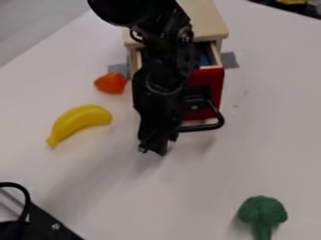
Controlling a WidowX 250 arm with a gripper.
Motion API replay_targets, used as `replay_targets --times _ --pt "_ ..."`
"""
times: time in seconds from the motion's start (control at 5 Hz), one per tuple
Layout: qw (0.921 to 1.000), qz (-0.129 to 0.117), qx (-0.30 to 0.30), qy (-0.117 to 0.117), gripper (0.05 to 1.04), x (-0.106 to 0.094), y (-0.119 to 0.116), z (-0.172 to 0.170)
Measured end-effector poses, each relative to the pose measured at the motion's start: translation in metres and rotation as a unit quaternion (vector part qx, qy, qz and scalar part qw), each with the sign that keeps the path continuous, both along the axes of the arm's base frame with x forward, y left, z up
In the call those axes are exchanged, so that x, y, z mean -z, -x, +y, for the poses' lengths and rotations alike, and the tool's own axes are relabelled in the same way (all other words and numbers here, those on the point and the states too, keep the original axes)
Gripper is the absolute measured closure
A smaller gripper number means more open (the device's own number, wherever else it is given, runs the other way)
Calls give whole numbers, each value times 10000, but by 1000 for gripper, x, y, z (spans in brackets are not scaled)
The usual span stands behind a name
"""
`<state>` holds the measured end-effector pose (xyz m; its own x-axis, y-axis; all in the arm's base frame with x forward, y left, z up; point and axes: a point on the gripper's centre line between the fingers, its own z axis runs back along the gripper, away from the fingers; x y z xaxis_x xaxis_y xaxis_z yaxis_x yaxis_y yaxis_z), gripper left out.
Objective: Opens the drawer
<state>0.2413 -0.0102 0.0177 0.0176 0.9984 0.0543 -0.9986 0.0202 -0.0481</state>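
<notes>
the drawer [212,86] sits partly pulled out of the small pale wooden cabinet [210,21], its red front facing the lower part of the view and something blue [204,55] showing inside. a black handle [216,123] sticks out from that front. the black robot arm [164,63] comes in from the top edge, covering part of the cabinet and the drawer's left side in the view, and the gripper [154,148] points down just left of the handle, whose left end runs up to it; i cannot tell if the two are touching, nor whether the gripper is open or closed. left of the drawer, an orange-red toy [111,83] lies on the pale surface [156,201], near a piece of gray tape [118,69], with a yellow banana [80,122] farther down and left. a green toy broccoli [262,212] lies at the lower right, well apart from them. another piece of gray tape [229,60] is just right of the cabinet.
</notes>
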Motion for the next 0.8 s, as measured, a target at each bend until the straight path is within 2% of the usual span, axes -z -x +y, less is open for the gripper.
replay_targets --times 0.6,0.8 --pt "9999 33 104 28 674 -1 8 -7" --pt "9999 34 140 21 603 -1 8 -7"
